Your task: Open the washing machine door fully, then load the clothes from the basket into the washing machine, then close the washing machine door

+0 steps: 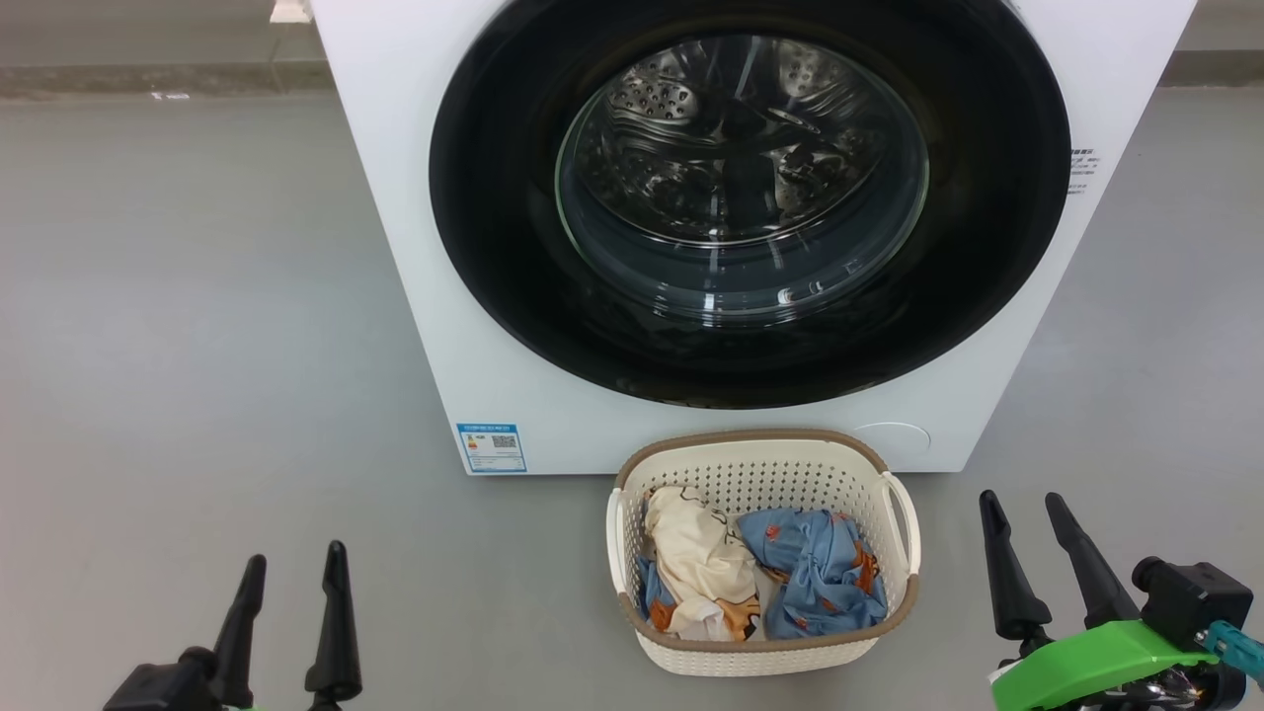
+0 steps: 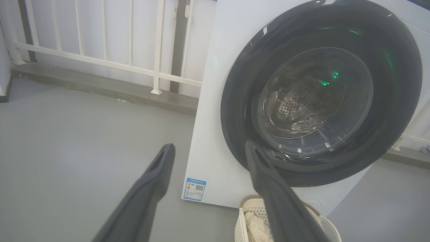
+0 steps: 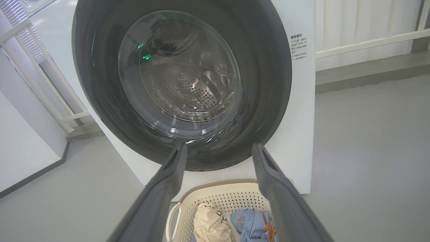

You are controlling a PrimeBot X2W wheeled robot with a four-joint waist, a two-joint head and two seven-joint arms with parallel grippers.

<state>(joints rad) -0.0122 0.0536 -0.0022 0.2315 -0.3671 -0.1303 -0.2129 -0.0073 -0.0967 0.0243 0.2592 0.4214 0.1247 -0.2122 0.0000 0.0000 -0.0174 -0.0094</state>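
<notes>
Head view: white washing machine [image 1: 415, 296] fills top centre, its round black washing machine door [image 1: 494, 247] shut flush w/ the front, steel drum [image 1: 681, 109] seen thru the window. Basket [image 1: 760, 437] stands on grey floor [image 1: 197, 346] at lower centre, just in front of the machine, below the door; clothes [image 1: 770, 573], cream and blue, heaped inside. Blue label [image 1: 491, 447] at the machine's lower-left corner. Left gripper [image 1: 296, 555] at lower left, right gripper [image 1: 1021, 499] at lower right, each w/ fingers spread wide, nothing held, well apart from the basket on either side. Left wrist view: fingers apart and empty, label between them; white railing [image 2: 104, 62] upper left; basket corner at bottom edge, partly behind one finger. Right wrist view: fingers apart, basket w/ clothes between them at bottom centre, door above; printed text [image 3: 298, 47] upper right on machine front.
</notes>
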